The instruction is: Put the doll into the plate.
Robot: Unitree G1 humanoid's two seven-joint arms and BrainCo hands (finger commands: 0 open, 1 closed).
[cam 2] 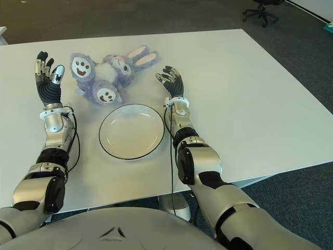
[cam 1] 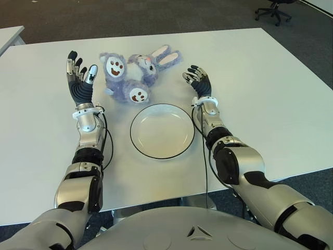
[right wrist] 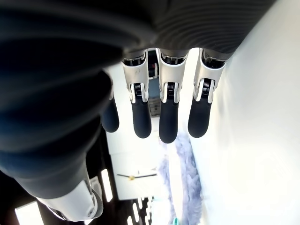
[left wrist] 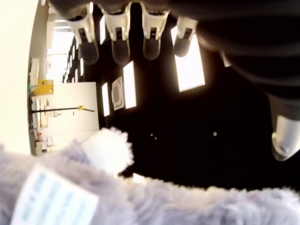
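Note:
A purple plush rabbit doll (cam 1: 132,73) with pink-lined ears lies on the white table (cam 1: 270,94), just beyond a white plate (cam 1: 162,130) with a dark rim. The plate holds nothing. My left hand (cam 1: 79,78) stands to the left of the doll, palm facing it and fingers spread, holding nothing. My right hand (cam 1: 197,80) is to the right of the doll, fingers extended and also holding nothing. In the left wrist view the doll's purple fur (left wrist: 140,201) and a sewn label fill the near part below the straight fingers (left wrist: 119,42).
A second white table's corner (cam 1: 8,36) shows at the far left. An office chair (cam 1: 274,9) stands on the dark carpet beyond the table's far right corner. The table's front edge runs close to my body.

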